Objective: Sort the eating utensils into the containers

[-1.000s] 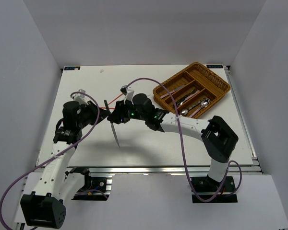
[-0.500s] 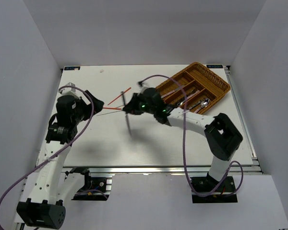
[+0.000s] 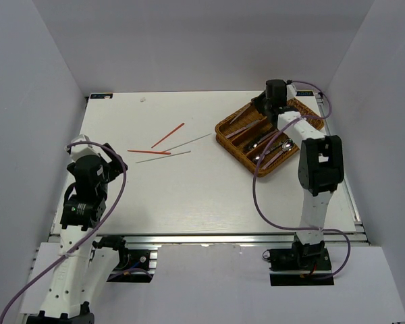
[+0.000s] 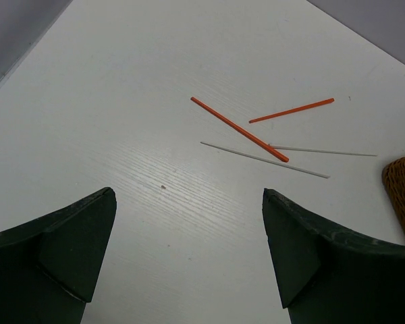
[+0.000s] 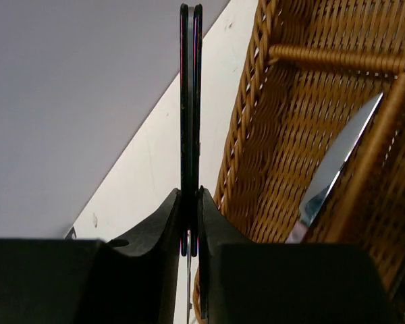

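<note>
Two red-orange chopsticks [image 3: 167, 135] [image 4: 239, 129] and two pale chopsticks [image 3: 163, 157] [image 4: 264, 156] lie loose on the white table left of the wicker tray [image 3: 233, 143] [image 5: 283, 135]. My right gripper [image 3: 262, 106] [image 5: 190, 192] is over the tray's far-left compartment. It is shut on a slim pink-edged utensil [image 3: 241, 117] [image 5: 190, 101], seen edge-on in the right wrist view. A silver knife blade [image 5: 337, 162] lies inside the tray with spoons [image 3: 287, 144]. My left gripper [image 3: 110, 160] [image 4: 187, 196] is open at the table's left side, with nothing between its fingers.
The tray's woven dividers [image 5: 337, 59] split it into long compartments. Grey walls close in the table on the left, back and right. The right arm's purple cable [image 3: 256, 182] hangs beside the tray's near corner.
The right arm swung from mid-table to the tray's far side, carrying the utensil. The left gripper let go, opened wide and drew back to the left.
</note>
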